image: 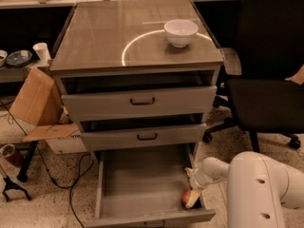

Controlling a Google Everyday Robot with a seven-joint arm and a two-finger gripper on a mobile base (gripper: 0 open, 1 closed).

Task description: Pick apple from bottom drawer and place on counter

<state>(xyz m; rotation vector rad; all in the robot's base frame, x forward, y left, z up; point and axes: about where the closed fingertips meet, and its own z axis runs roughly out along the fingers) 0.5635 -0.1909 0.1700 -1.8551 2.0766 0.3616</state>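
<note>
The apple lies on the floor of the bottom drawer, in its front right corner, close to the right wall and the front panel. My gripper is down in that same corner of the drawer, its pale tip right against the apple's right side, but it is open and not yet holding the fruit. The drawer stands pulled far out, and the counter is high above it, with a white bowl over the drawer's right half.
</note>
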